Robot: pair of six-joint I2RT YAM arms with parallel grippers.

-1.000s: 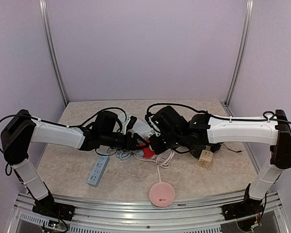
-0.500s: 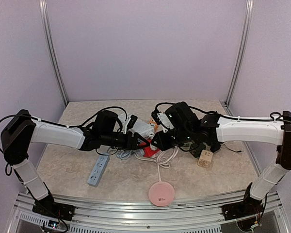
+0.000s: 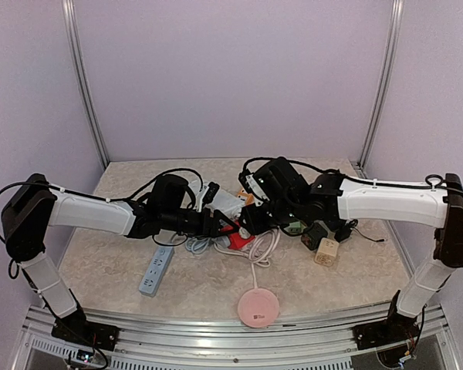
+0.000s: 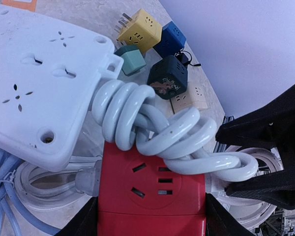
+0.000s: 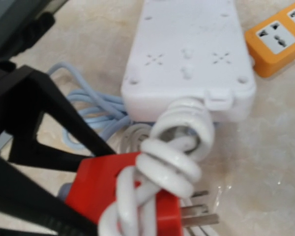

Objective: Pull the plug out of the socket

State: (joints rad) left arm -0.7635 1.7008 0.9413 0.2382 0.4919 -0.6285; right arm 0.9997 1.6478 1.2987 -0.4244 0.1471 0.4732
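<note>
My left claw is clamped on the red socket block, held over the middle of the tabletop, with the white coiled cord draped across its face. My right claw stands just beside it, jaws apart, gripping nothing I can see. The marking on the pink disc is too small to read.

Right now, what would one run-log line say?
left fingers: clamped on red socket | right fingers: apart beside white cord | visible socket holes: empty | prongs: bare
</note>
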